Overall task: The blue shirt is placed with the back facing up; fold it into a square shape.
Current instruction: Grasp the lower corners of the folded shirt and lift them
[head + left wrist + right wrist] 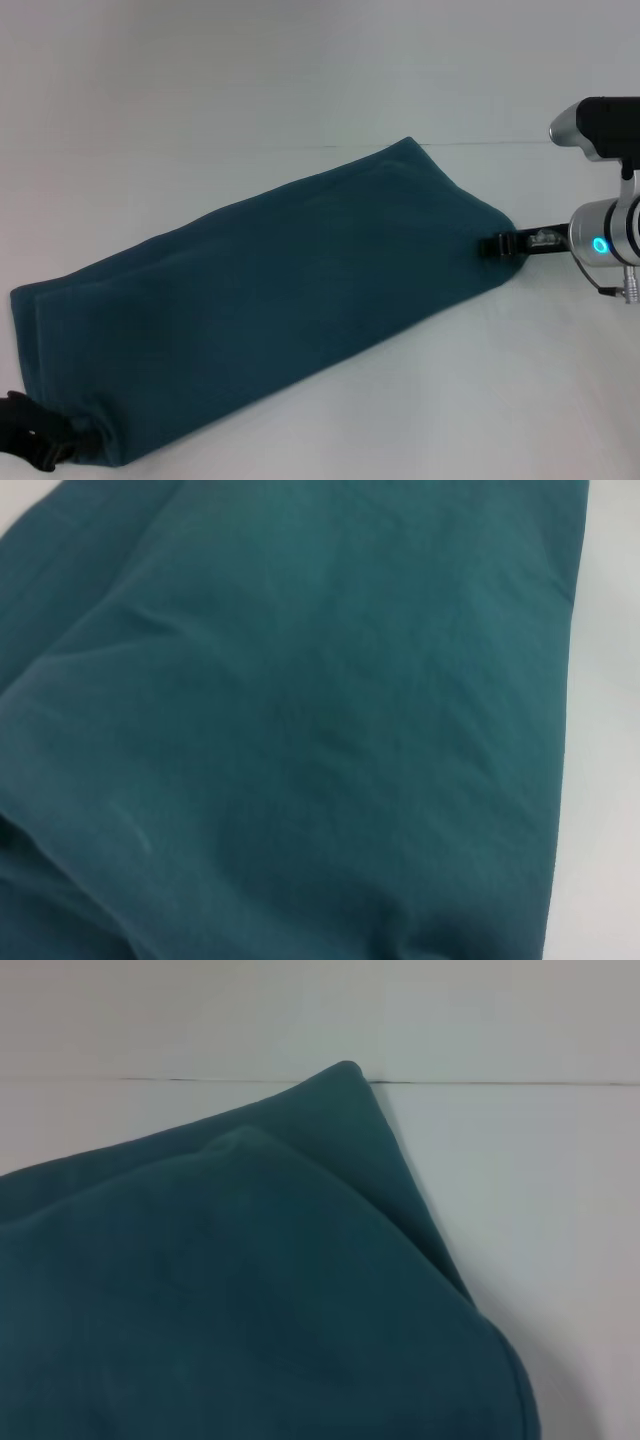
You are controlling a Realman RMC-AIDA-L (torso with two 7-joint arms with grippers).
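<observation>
Teal blue shirt [270, 300] pinched by left hand [40, 445], right hand [500, 245]; wrist views fabric and table only.

Blue shirt [270, 300]: plain dark teal-blue, no print or pattern, uniform across all views.
Table [200, 90]: white, unpatterned, crossed by one thin dark seam line.
Left gripper [30, 440]: black.
Right gripper [498, 245]: black fingers; the arm behind is silver with a black housing and a glowing cyan-blue ring light.
</observation>
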